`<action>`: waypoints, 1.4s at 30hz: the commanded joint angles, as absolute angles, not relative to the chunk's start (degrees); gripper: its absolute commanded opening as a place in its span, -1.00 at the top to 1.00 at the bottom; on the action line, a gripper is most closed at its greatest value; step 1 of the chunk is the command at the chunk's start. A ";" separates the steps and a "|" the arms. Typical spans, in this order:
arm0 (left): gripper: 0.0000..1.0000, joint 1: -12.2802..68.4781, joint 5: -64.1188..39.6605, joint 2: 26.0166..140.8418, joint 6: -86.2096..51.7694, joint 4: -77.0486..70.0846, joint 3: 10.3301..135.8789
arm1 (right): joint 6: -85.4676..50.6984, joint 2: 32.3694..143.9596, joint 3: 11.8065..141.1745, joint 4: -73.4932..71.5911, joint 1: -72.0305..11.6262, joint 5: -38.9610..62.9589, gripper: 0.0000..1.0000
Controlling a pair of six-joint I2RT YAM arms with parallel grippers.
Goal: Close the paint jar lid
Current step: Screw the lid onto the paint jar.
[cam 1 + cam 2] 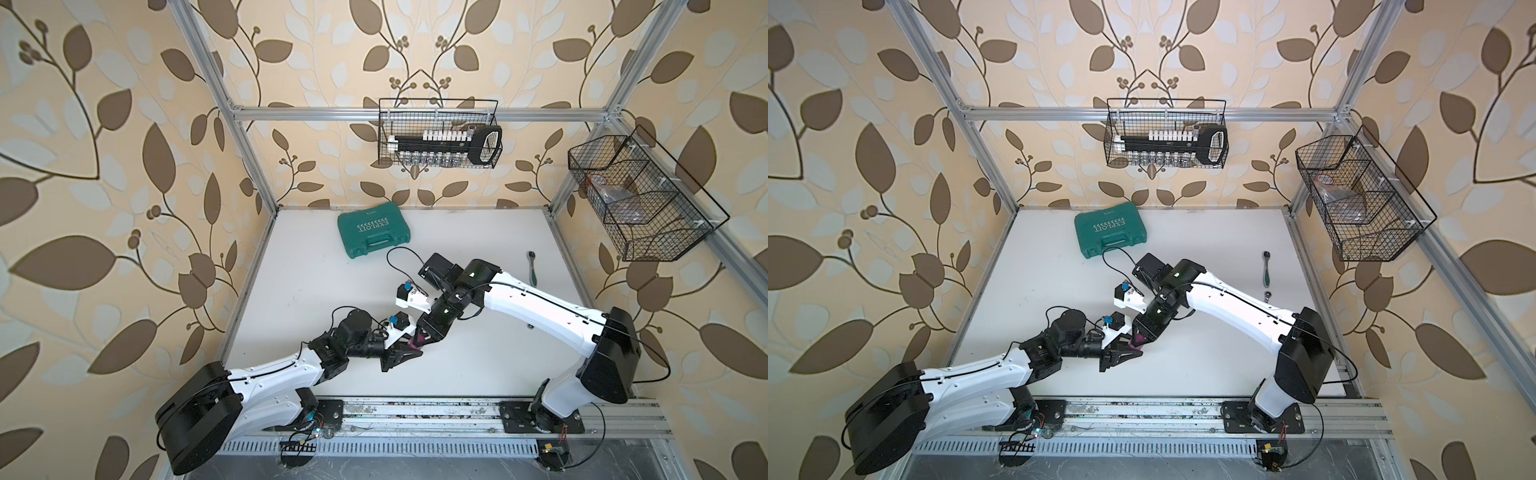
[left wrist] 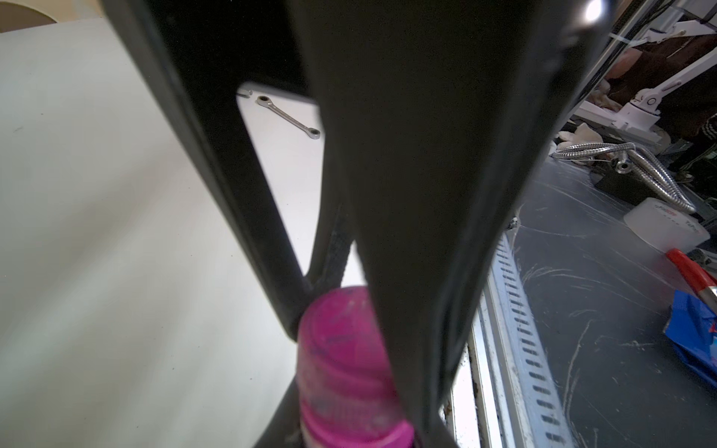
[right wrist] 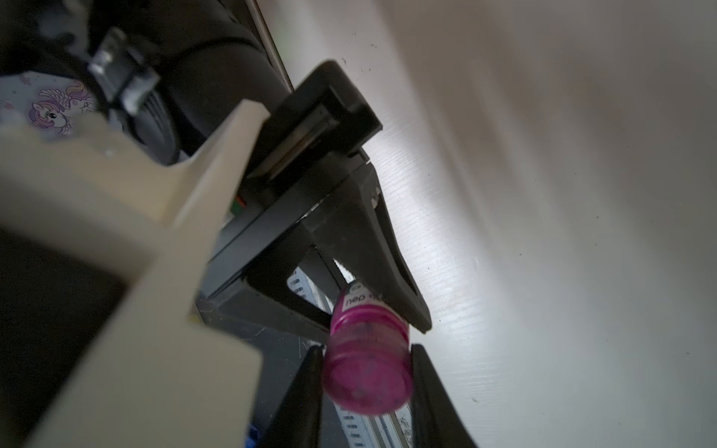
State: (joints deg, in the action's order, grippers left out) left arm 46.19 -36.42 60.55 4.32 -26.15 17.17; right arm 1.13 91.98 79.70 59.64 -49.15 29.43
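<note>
Low over the white table [image 1: 316,291], both grippers meet on one small magenta piece. My left gripper [image 1: 411,353] is shut on the paint jar [image 1: 417,344], which also shows in the left wrist view [image 2: 349,411] between the near fingers. In the right wrist view, the jar's labelled end [image 3: 359,300] sits between the left fingers [image 3: 392,287]. My right gripper [image 3: 368,372] is shut on the lid [image 3: 368,380], which sits on the jar's mouth. The lid [image 2: 337,322] is partly hidden by the right fingers [image 2: 407,194]. Whether it is fully seated I cannot tell.
A green tool case [image 1: 372,232] lies at the back of the table. A ratchet [image 1: 533,268] lies at the right and a small wrench [image 2: 289,116] beyond the grippers. Wire baskets hang on the back wall [image 1: 438,133] and right wall [image 1: 640,199]. The front rail [image 1: 415,419] runs close by.
</note>
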 commanded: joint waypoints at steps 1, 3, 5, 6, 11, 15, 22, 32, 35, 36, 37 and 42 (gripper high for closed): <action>1.00 46.76 -38.59 60.29 4.52 -31.24 22.67 | 5.01 94.25 81.19 59.09 -52.22 33.45 0.54; 1.00 46.76 -39.02 60.31 4.68 -30.38 23.36 | 6.02 94.68 81.37 59.59 -53.03 33.09 0.55; 1.00 46.76 -39.11 60.38 4.96 -30.07 23.60 | 6.62 95.10 81.63 59.84 -53.42 33.32 0.55; 1.00 46.76 -39.19 60.51 5.04 -29.84 23.80 | 6.97 95.41 81.94 60.16 -53.67 33.39 0.55; 1.00 46.76 -39.68 60.95 5.18 -29.35 24.52 | 8.08 96.39 82.69 60.75 -54.13 33.53 0.55; 1.00 46.76 -38.92 61.02 5.01 -29.76 24.54 | 6.60 97.30 82.96 60.47 -54.14 33.38 0.56; 1.00 47.20 -35.50 60.73 4.92 -32.25 24.06 | -0.29 96.63 81.77 56.59 -53.88 33.87 0.51; 1.00 47.64 -33.75 59.77 5.28 -32.75 23.36 | -6.52 97.70 82.83 55.94 -53.26 34.25 0.42; 1.00 47.64 -33.75 59.59 5.28 -32.62 23.12 | -7.21 97.27 82.97 55.42 -52.78 34.84 0.36; 1.00 47.64 -33.75 59.52 5.32 -32.51 23.07 | -7.34 97.06 83.05 55.33 -52.58 35.09 0.29; 1.00 47.64 -33.75 59.50 5.36 -32.45 22.98 | -7.38 96.95 83.17 55.36 -52.23 35.22 0.27; 1.00 47.64 -33.93 60.36 5.12 -32.52 22.36 | -7.82 95.32 83.61 55.11 -49.91 37.51 0.14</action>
